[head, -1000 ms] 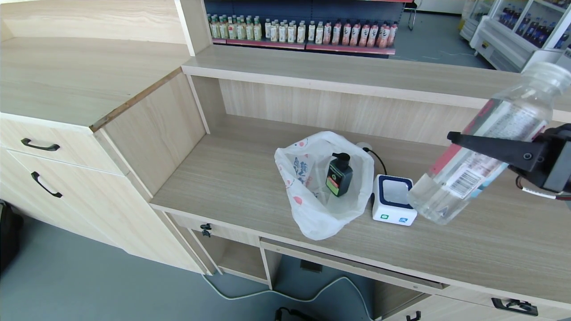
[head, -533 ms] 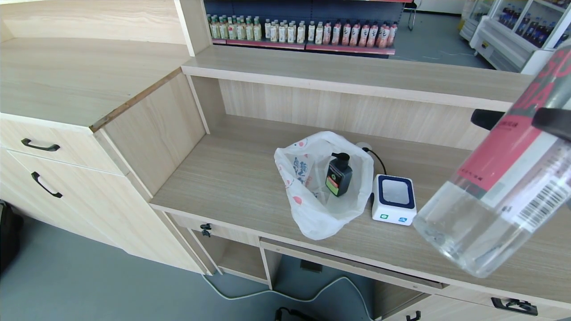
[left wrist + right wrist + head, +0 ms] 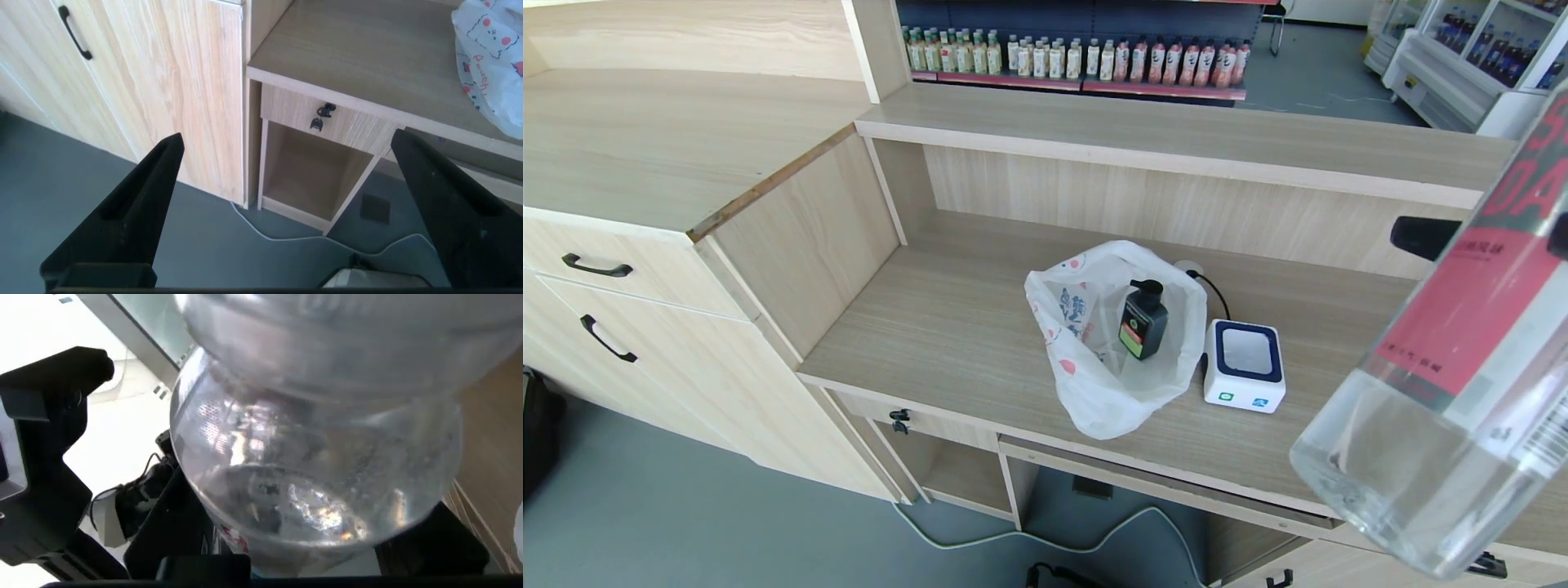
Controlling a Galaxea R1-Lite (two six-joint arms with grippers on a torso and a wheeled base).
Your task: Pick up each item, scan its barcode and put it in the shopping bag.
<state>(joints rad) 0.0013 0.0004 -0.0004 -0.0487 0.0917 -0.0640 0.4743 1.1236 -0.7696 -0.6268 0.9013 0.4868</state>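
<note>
The clear water bottle [image 3: 1462, 392] fills the lower right of the head view, tilted with its base toward the camera. The right gripper [image 3: 1490, 241] pinches it across the red label, one dark finger showing on each side. It hangs well apart from the white scanner [image 3: 1245, 363] at centre right, which stands on the counter [image 3: 947, 327] just beside the shopping bag [image 3: 1111, 343]; a dark pump bottle [image 3: 1143, 322] is already in the bag.

The scan looks like the step in hand. The next move calls for lowering the bottle toward the scanner's window with the barcode turned to face it (its stripes run off the right edge). The left gripper [image 3: 302, 212] hangs with fingers spread wide, holding nothing.
</note>
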